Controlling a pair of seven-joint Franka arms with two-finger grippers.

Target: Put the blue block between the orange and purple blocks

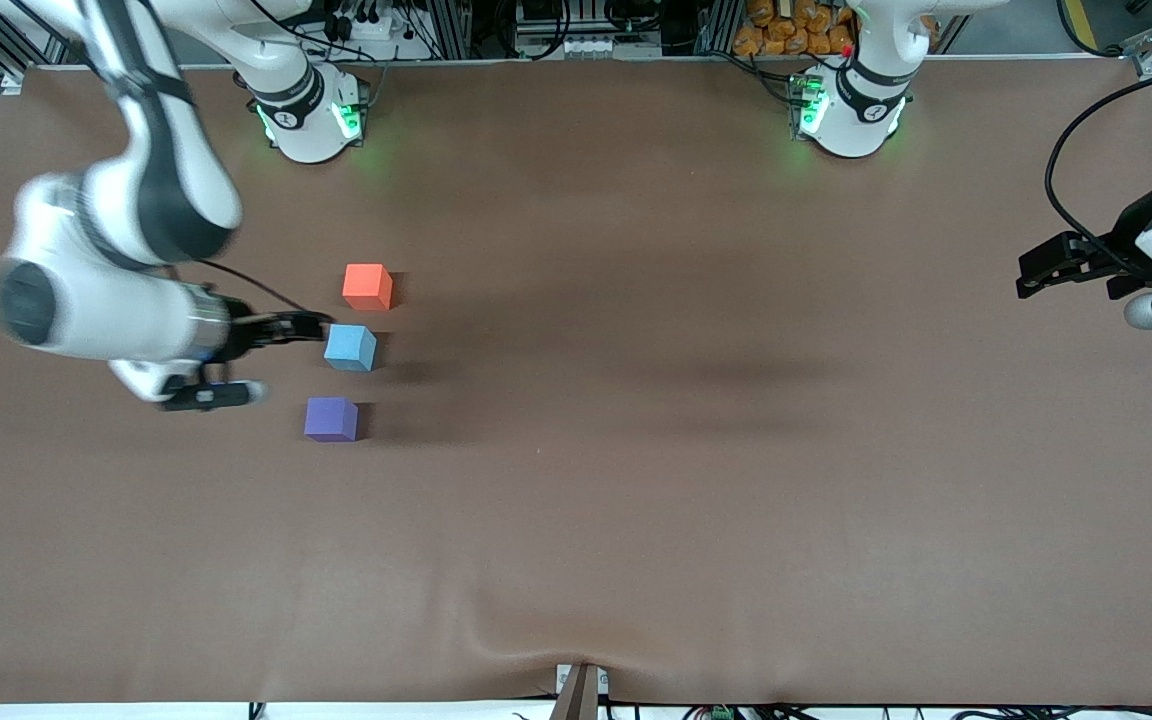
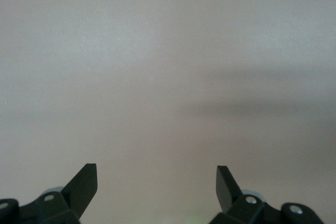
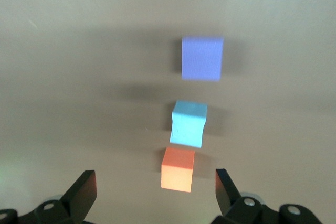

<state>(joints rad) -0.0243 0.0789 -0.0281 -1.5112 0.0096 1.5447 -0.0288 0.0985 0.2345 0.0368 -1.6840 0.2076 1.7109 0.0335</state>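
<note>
The light sky-blue block (image 1: 350, 347) sits on the table in a row between the orange-red block (image 1: 368, 286) and the violet-purple block (image 1: 331, 418). The orange block is farthest from the front camera and the purple one nearest. My right gripper (image 1: 319, 326) is open and empty, raised, just beside the blue block toward the right arm's end of the table. The right wrist view shows the orange block (image 3: 178, 169), blue block (image 3: 188, 123) and purple block (image 3: 202, 57) ahead of the open right gripper (image 3: 155, 182). My left gripper (image 1: 1031, 275) waits open and empty at the left arm's end of the table; its wrist view shows the left gripper (image 2: 156, 179) over bare table.
The brown table cover (image 1: 636, 450) is bare around the three blocks. A small bracket (image 1: 581, 690) sits at the table edge nearest the front camera. The two arm bases (image 1: 306, 115) (image 1: 851, 110) stand along the edge farthest from the front camera.
</note>
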